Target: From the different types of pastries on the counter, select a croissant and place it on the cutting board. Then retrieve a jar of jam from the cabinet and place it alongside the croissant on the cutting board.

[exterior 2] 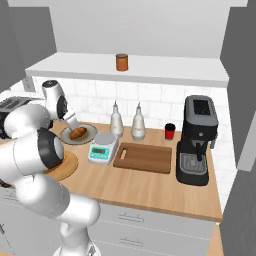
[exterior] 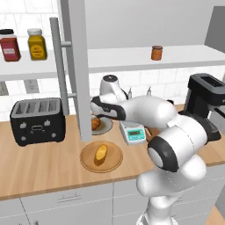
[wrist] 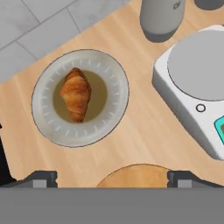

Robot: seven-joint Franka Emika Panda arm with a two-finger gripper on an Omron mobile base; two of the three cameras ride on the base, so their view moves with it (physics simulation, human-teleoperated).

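Croissant [wrist: 76, 94] lying on a grey plate [wrist: 111, 72] on the tabletop [wrist: 131, 140], at about 10 o'clock in the hand view. Jaws wide apart above it, holding nothing, both dark tips low in that view. White scale [wrist: 192, 87] at 3 o'clock from the plate. Cutting board [exterior 2: 143, 157] bare, just beside the scale at its 3 o'clock in the right base view. Jar of jam [exterior 2: 122, 62] up on the cabinet shelf [exterior 2: 165, 67]. Yellow loaf [exterior: 101, 154] on a round wooden plate [exterior: 114, 162] nearby.

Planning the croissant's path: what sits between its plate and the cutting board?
A kitchen scale sits between the plate and the cutting board, seen in the right base view.
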